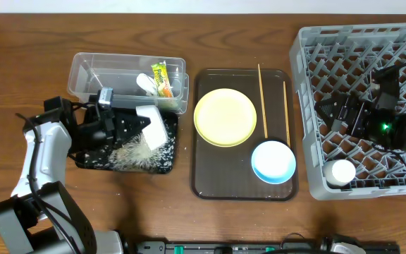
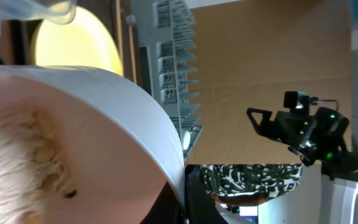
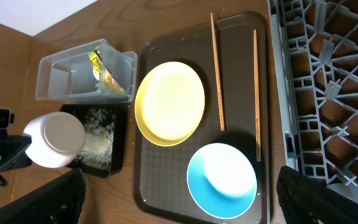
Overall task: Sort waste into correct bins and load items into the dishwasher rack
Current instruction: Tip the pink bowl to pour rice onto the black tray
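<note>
My left gripper is shut on the rim of the small white bowl, holding it tipped on its side over the black tray. Loose rice lies in that tray. In the left wrist view the bowl still has rice stuck inside. The snack wrapper and white plastic scrap lie in the clear tub. The yellow-green plate, light-blue bowl and two chopsticks rest on the dark-brown serving tray. My right gripper hangs open and empty over the grey rack.
A small white cup stands in the rack's near-left corner. The clear tub sits behind the black tray, both left of the serving tray. The rack stands against the serving tray's right edge.
</note>
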Controlling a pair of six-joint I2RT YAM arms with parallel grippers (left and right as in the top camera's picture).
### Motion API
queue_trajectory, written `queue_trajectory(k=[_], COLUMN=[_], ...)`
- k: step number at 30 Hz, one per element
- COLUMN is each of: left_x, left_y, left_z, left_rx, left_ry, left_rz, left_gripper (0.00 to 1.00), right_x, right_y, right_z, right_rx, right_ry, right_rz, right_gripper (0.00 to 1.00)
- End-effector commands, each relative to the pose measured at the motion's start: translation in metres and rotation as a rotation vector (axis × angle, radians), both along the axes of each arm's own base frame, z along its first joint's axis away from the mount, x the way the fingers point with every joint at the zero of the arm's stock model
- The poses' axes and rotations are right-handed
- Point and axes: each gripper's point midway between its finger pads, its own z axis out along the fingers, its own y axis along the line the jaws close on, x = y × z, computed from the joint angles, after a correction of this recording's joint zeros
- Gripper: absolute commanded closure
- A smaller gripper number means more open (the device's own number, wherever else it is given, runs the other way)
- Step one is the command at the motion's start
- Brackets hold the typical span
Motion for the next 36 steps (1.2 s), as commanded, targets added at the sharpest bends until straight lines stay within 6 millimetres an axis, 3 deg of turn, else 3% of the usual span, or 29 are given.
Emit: queue_trajectory(k=[1,3,6,9,10,12,13,16,19,22,25,28,32,36], left_x=[0.004,0.007,0.007,0.009,0.009,0.007,0.008,0.009,0.002,0.007,0.004,0.004,-0.002,-0.005], left_y=[0.002,0.003,0.002,0.009,0.01,0.006,0.006,0.013,0.004,0.012,0.003,0.003,-0.011,-0.006], left_z=[0.008,0.003,0.019,-0.007,-0.007,0.016,0.015,-0.014,0.003,-0.007,0.013,-0.012,0.001,-0.034], left_rx=[-0.026,0.009,-0.095,0.057,0.042,-0.091,-0.079,0.078,-0.043,0.025,-0.106,0.041,-0.041,0.148], left_ry=[-0.078,-0.084,-0.051,-0.024,0.003,-0.053,-0.08,-0.016,-0.02,-0.027,-0.02,-0.002,0.007,0.139], left_rz=[0.005,0.005,0.017,0.022,0.032,0.033,0.027,0.033,0.023,0.039,0.03,0.008,-0.022,-0.026], left_gripper=[0.94,0.94,0.94,0.94,0.94,0.94,0.94,0.94,0.94,0.94,0.94,0.94,0.94,0.94], right_x=[0.0,0.001,0.0,0.0,0.0,0.0,0.0,0.0,0.0,0.0,0.001,0.002,0.001,0.002], right_y=[-0.002,-0.002,-0.002,-0.002,-0.002,-0.002,-0.002,-0.002,-0.002,-0.002,-0.003,-0.003,-0.003,-0.006], right_z=[0.002,0.002,0.002,0.002,0.002,0.002,0.002,0.002,0.002,0.002,0.002,0.003,0.002,0.002], right_rx=[-0.005,-0.006,-0.005,-0.005,-0.005,-0.002,-0.002,0.0,0.006,0.005,0.004,0.003,0.003,-0.012], right_ry=[-0.01,-0.011,-0.01,-0.008,-0.008,-0.005,-0.004,-0.003,0.003,-0.001,-0.003,-0.008,-0.002,-0.006], right_rz=[-0.002,-0.002,-0.002,-0.002,-0.002,-0.004,-0.004,-0.007,-0.014,-0.015,-0.015,-0.015,-0.015,-0.025], right_gripper=[0.05,0.05,0.05,0.05,0.05,0.05,0.05,0.05,0.04,0.05,0.04,0.04,0.04,0.03])
